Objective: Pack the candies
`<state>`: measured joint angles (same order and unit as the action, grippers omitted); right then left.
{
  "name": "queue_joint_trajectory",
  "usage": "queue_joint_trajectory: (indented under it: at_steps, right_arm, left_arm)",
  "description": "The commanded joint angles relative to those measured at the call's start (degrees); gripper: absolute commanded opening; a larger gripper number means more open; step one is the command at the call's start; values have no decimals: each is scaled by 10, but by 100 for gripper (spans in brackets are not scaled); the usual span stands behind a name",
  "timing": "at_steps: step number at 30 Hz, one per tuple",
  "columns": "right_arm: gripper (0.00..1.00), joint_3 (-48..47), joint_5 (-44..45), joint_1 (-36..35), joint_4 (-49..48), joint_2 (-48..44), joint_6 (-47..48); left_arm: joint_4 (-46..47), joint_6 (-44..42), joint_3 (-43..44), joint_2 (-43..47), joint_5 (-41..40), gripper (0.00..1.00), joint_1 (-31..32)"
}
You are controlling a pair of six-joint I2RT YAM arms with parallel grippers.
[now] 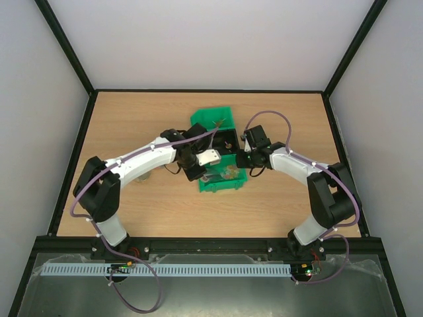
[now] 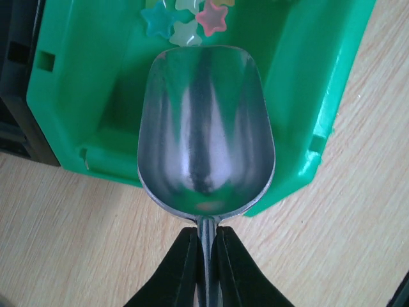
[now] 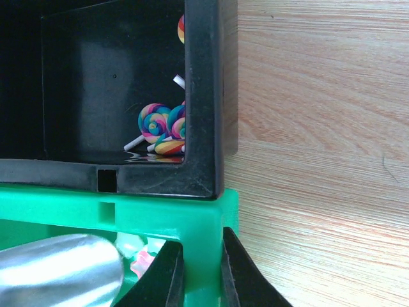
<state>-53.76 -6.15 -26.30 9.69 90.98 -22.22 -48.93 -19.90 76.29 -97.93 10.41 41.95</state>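
Small star-shaped candies (image 2: 185, 22) in pink, blue and pale green lie in the near green bin (image 2: 83, 96). My left gripper (image 2: 206, 235) is shut on the handle of a metal scoop (image 2: 206, 128). The scoop's empty bowl hangs over the bin's near edge, just short of the candies. My right gripper (image 3: 201, 248) is shut on the corner wall of the same green bin (image 3: 201, 220). The scoop (image 3: 57, 272) and a few candies (image 3: 137, 256) also show in the right wrist view. From above, both grippers (image 1: 198, 165) (image 1: 243, 160) flank this bin (image 1: 225, 179).
A black bin (image 3: 204, 96) holding swirl lollipops (image 3: 160, 125) stands against the green bin's far side. A second green bin (image 1: 211, 119) stands behind it. Bare wooden table (image 1: 132, 119) lies on both sides, inside a black frame.
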Motion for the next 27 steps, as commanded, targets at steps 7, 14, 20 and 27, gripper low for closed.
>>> queue_joint_trajectory:
  at_steps: [7,14,20,27]
  right_arm:
    - [1,8,-24,-9,-9,-23,1]
    - [1,9,-42,-9,-13,-20,6]
    - [1,12,-61,-9,-21,-17,10]
    - [1,10,-67,-9,-16,-16,18]
  left_arm:
    - [7,23,19,-81,-60,2,15]
    - [57,25,14,-122,-48,2,21]
    - [195,10,-58,-110,2,2,23]
    - [377,8,-141,-94,79,2,19]
